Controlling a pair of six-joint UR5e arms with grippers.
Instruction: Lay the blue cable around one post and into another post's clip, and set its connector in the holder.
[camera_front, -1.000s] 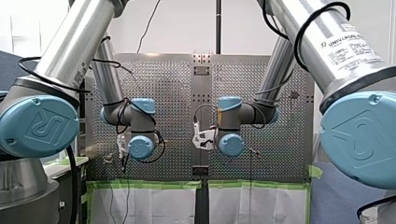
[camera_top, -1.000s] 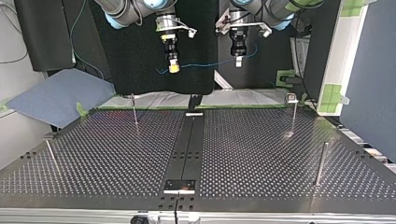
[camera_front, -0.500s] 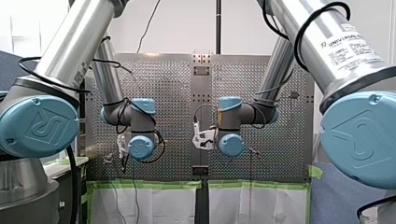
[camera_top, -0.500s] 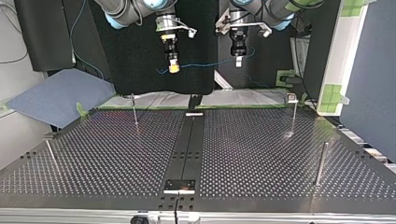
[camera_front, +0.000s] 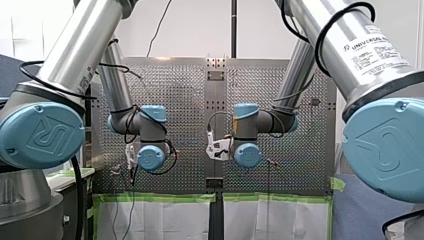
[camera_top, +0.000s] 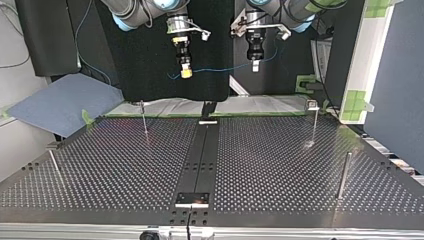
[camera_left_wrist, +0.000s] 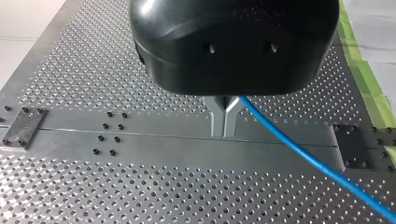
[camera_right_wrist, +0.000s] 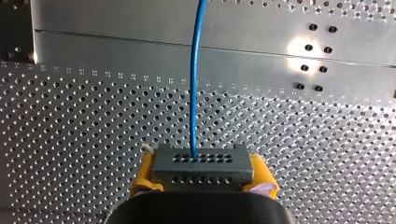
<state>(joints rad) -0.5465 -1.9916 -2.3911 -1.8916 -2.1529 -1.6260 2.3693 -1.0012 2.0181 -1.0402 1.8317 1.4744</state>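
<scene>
In the top view both arms hang high above the perforated table, well behind its far edge. My right gripper, at that view's left, has yellow pads and is shut on a grey connector. The blue cable leaves the connector and spans across to my left gripper. The left wrist view shows my left gripper with metal fingers shut on the blue cable, which trails off beside it. A thin post with a clip stands at the far right.
Other posts stand on the table: a thin post far left, a thicker post near right, a post near left. A small plate sits on the dark centre strip near the front edge, another plate at the far edge.
Both arms and grippers stay where they were. Only the loose cable behind my left gripper and the strands hanging below the table edge sway slightly.
</scene>
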